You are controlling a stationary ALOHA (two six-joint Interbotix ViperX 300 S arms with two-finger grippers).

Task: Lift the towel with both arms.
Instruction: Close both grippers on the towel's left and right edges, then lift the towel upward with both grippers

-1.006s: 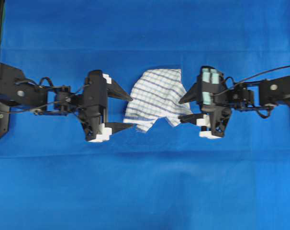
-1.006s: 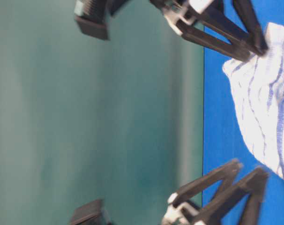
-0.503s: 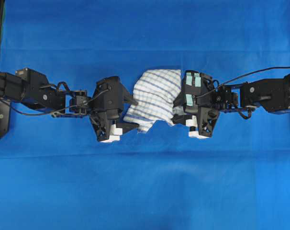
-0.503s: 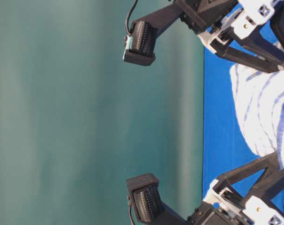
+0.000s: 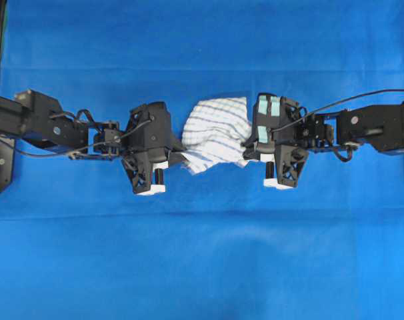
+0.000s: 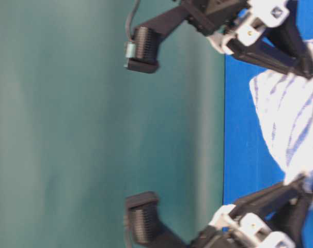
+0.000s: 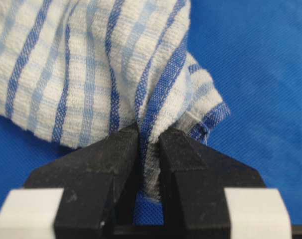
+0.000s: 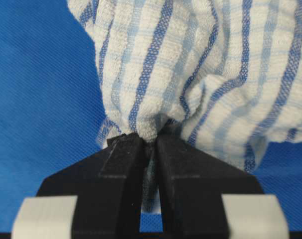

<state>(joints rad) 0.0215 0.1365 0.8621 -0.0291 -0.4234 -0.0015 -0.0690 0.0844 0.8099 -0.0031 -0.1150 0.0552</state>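
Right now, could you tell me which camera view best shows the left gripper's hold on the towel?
The left wrist view: the left gripper pinches a fold of the towel up close. Overhead shows only its body beside the cloth; table-level is blurred; the right wrist shows the other gripper.

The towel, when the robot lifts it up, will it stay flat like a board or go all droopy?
Probably droopy: the towel already bunches into soft folds where the left tool and right tool pinch it. It looks thin and light, so the middle should sag between them. The woven, rough-looking cloth likely won't slip out easily.
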